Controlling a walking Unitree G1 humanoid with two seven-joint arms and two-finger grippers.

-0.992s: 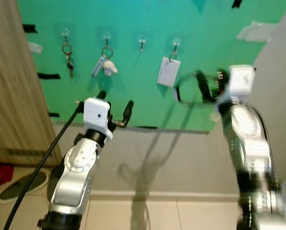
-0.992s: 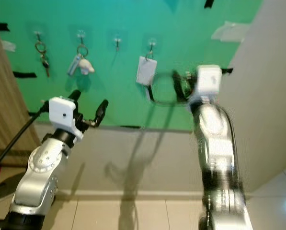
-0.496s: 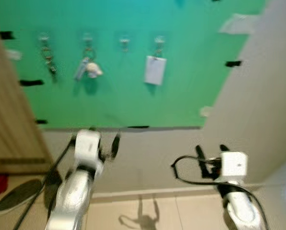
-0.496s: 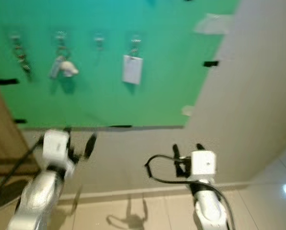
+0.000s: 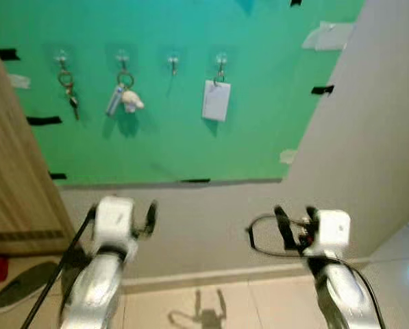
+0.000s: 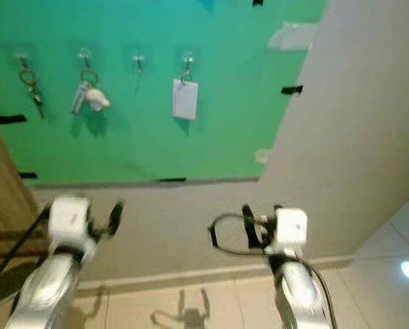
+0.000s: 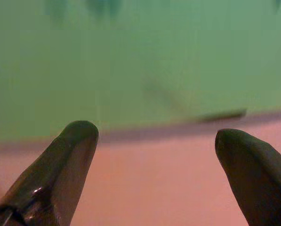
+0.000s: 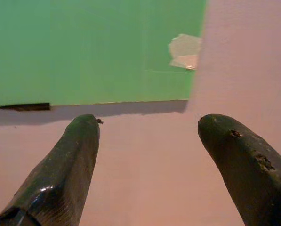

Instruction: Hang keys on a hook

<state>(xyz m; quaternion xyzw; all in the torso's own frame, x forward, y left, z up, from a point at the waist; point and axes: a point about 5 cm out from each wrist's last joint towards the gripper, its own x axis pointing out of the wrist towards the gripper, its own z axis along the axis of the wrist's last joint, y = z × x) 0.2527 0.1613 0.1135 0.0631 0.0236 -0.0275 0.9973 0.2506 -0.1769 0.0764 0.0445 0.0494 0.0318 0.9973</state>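
Note:
A green board (image 5: 163, 137) on the wall carries a row of clear hooks. On the leftmost hook hangs a bunch of keys (image 5: 68, 89). A second key set with a white charm (image 5: 125, 100) hangs beside it. The third hook (image 5: 172, 64) is bare, and a white card (image 5: 216, 101) hangs on the fourth. My left gripper (image 5: 137, 214) and right gripper (image 5: 295, 219) are both low, in front of the grey wall under the board. Both are open with nothing between the fingers (image 7: 69, 155) (image 8: 69, 160).
A wooden panel (image 5: 12, 171) stands at the left, with a dark slipper (image 5: 19, 286) on the tiled floor beside it. A black cable loop (image 5: 259, 236) juts from my right wrist. The grey wall (image 5: 368, 137) ends at the right. Tape patches (image 5: 325, 34) dot the board's edge.
Both arms have dropped from beside the hooks to below the board; the right gripper was up by the white card a second ago. The camera view has also shifted.

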